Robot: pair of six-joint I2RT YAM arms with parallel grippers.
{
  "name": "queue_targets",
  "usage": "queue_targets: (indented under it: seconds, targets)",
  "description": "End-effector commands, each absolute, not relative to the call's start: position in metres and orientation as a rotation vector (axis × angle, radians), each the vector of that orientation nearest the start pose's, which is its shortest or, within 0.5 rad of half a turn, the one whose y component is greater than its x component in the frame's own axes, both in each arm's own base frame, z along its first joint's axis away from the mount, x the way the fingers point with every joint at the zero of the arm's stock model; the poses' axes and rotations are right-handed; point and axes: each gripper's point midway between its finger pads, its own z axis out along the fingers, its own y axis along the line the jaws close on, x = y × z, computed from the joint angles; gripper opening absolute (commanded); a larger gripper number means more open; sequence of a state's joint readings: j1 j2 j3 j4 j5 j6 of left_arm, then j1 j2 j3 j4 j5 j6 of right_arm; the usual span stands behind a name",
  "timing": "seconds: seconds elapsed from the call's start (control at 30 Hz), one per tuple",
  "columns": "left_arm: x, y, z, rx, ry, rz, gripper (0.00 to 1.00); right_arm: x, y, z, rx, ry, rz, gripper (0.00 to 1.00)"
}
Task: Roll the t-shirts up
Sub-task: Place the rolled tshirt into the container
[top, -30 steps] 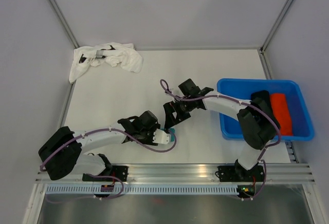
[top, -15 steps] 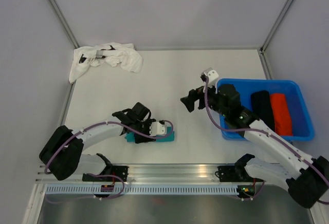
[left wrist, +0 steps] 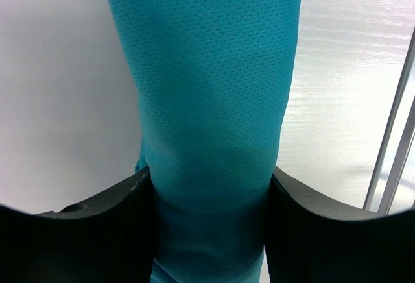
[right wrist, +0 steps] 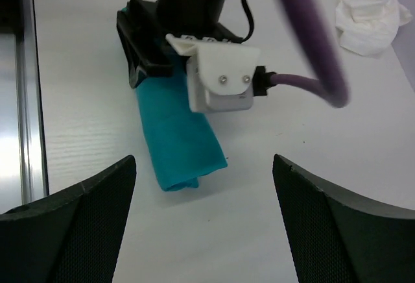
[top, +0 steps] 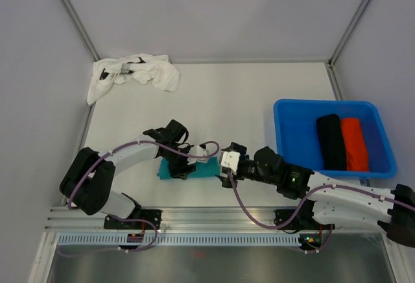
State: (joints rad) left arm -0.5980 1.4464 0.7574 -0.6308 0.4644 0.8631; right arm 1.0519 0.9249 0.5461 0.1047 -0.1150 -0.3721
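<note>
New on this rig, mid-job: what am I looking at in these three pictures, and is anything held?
Two robot arms, each ending in a two-finger gripper. The wide picture looks down from above and behind them; the other two come from wrist cameras. The left gripper is clamped on a rolled teal t-shirt lying on the table. The right gripper is open near the roll's end, holding nothing. A crumpled white t-shirt lies at the far left corner; a black roll and an orange-red roll sit in the blue tub.
</note>
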Motion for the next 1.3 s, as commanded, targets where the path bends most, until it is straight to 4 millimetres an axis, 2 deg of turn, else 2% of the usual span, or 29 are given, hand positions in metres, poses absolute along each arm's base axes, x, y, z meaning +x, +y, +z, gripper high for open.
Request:
queue_targets:
  seconds: [0.0, 0.03, 0.07, 0.13, 0.17, 0.2, 0.37, 0.5, 0.8, 0.93, 1.0, 1.03, 1.07, 1.27]
  targets:
    - [0.172, -0.186, 0.025, 1.923, 1.997, -0.703, 0.61, 0.161, 0.292, 0.167, -1.426, 1.289, 0.386, 0.91]
    - [0.173, -0.187, 0.027, 1.915, 1.994, -0.706, 0.62, 0.156, 0.294, 0.163, -1.454, 1.283, 0.368, 0.92]
    - [0.174, -0.186, 0.027, 1.915, 1.995, -0.701, 0.62, 0.143, 0.300, 0.157, -1.502, 1.263, 0.373, 0.92]
    - [0.177, -0.187, 0.030, 1.908, 1.991, -0.692, 0.63, 0.140, 0.305, 0.132, -1.570, 1.305, 0.313, 0.94]
    - [0.176, -0.188, 0.031, 1.904, 1.992, -0.699, 0.63, 0.134, 0.313, 0.116, -1.625, 1.305, 0.317, 0.98]
    - [0.177, -0.189, 0.034, 1.905, 1.989, -0.700, 0.63, 0.135, 0.317, 0.111, -1.635, 1.301, 0.305, 0.98]
    - [0.175, -0.192, 0.036, 1.901, 1.990, -0.732, 0.64, 0.152, 0.337, 0.097, -1.614, 1.297, 0.226, 0.98]
    - [0.171, -0.189, 0.031, 1.915, 2.004, -0.744, 0.64, 0.164, 0.339, 0.091, -1.584, 1.319, 0.166, 0.98]
    - [0.169, -0.190, 0.029, 1.922, 2.006, -0.769, 0.62, 0.179, 0.340, 0.069, -1.682, 1.301, 0.011, 0.98]
    - [0.168, -0.191, 0.030, 1.924, 2.005, -0.788, 0.62, 0.179, 0.343, 0.057, -1.724, 1.311, -0.006, 0.98]
    - [0.166, -0.191, 0.030, 1.925, 2.010, -0.793, 0.63, 0.179, 0.345, 0.050, -1.752, 1.327, -0.012, 0.86]
    - [0.166, -0.191, 0.031, 1.930, 2.004, -0.794, 0.63, 0.179, 0.341, 0.044, -1.772, 1.349, -0.020, 0.77]
    - [0.164, -0.190, 0.031, 1.934, 2.006, -0.797, 0.63, 0.179, 0.341, 0.042, -1.780, 1.360, -0.017, 0.59]
    - [0.160, -0.186, 0.034, 1.936, 2.001, -0.806, 0.66, 0.178, 0.327, 0.036, -1.797, 1.438, 0.027, 0.42]
